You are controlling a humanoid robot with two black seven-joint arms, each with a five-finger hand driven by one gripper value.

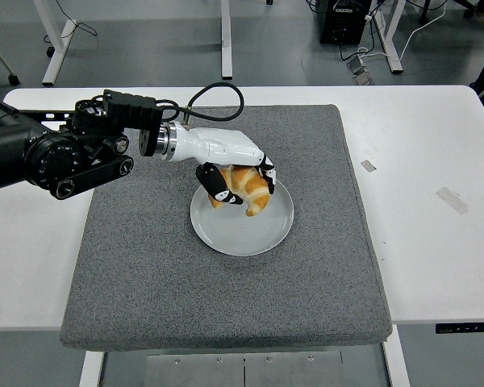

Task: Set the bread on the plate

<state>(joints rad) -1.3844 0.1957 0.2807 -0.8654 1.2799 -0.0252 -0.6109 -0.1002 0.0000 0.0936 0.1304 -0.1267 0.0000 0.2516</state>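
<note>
A golden-brown croissant (248,192) is held by my left hand (240,187), whose black fingers (216,183) curl around it under a white palm. The hand and bread are low over the upper part of the pale grey-green plate (242,230), which lies in the middle of the grey mat (226,282). Whether the bread touches the plate I cannot tell. The left arm reaches in from the left edge. My right arm is not in the picture.
The grey mat covers the middle of the white table (436,242). Two small pieces of tape (452,199) lie on the table to the right of the mat. Desk legs and cables show on the floor beyond.
</note>
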